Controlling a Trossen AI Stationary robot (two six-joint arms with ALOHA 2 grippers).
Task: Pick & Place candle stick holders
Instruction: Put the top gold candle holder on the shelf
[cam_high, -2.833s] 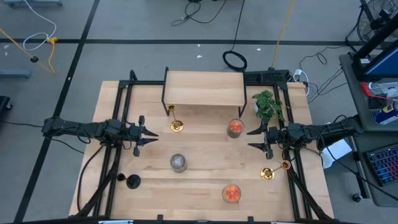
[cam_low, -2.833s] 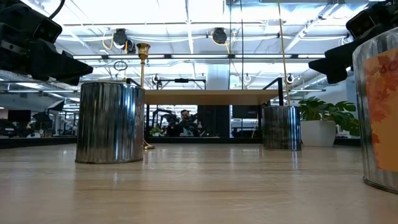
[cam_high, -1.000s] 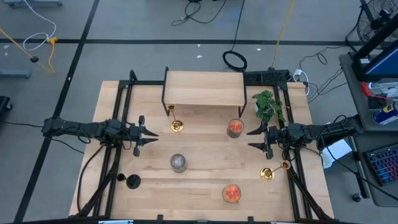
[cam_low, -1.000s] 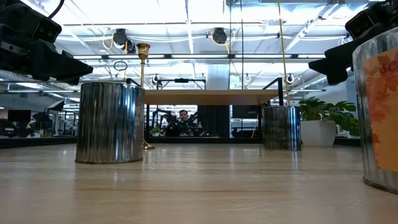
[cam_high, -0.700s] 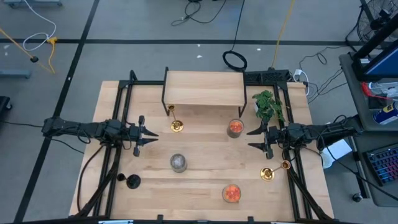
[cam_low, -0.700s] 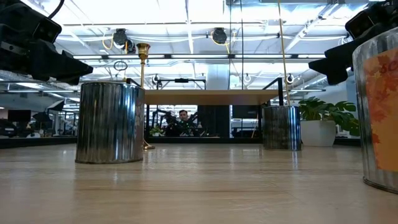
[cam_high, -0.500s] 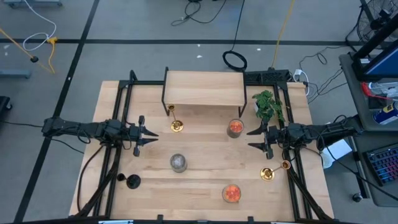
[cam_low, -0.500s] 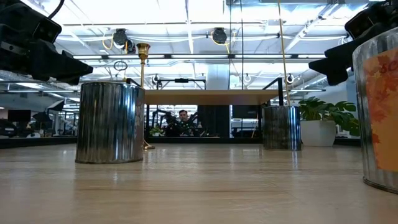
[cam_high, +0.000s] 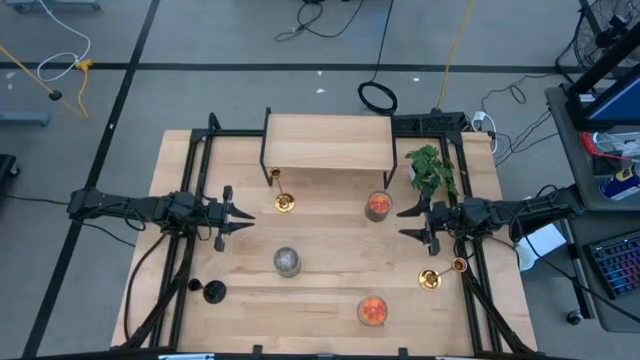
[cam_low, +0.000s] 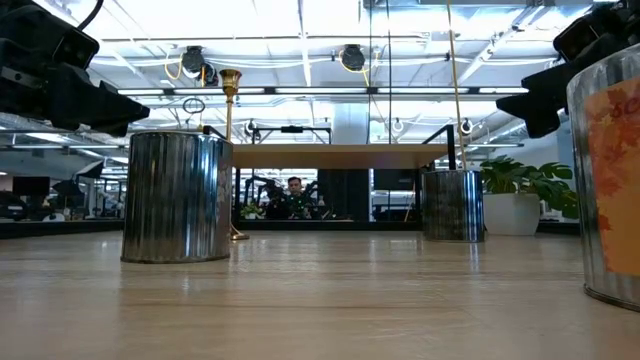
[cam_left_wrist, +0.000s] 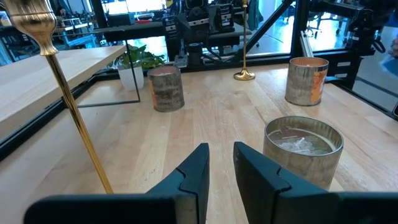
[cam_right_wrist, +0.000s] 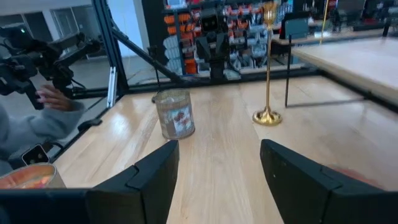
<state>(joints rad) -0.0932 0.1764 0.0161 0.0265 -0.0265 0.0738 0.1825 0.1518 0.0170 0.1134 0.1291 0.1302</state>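
In the high view, one gold candlestick (cam_high: 283, 196) stands on its round base before the wooden riser, and the other (cam_high: 436, 276) stands near the right edge. The black one (cam_high: 213, 292) stands at the near left. The grey glass cup (cam_high: 288, 262) sits mid-table, with one orange cup (cam_high: 378, 206) farther off and one (cam_high: 372, 310) nearer. My left gripper (cam_high: 240, 219) hovers left of centre, its fingers a narrow gap apart (cam_left_wrist: 221, 163), and is empty. My right gripper (cam_high: 404, 223) hovers at the right, partly open (cam_right_wrist: 217, 155) and empty.
A wooden riser on black legs (cam_high: 328, 142) stands at the table's far middle. A leafy plant in a white pot (cam_high: 432, 170) is at the far right. Black frame rails run along both table sides. A person's hand (cam_right_wrist: 53, 96) shows beyond the table.
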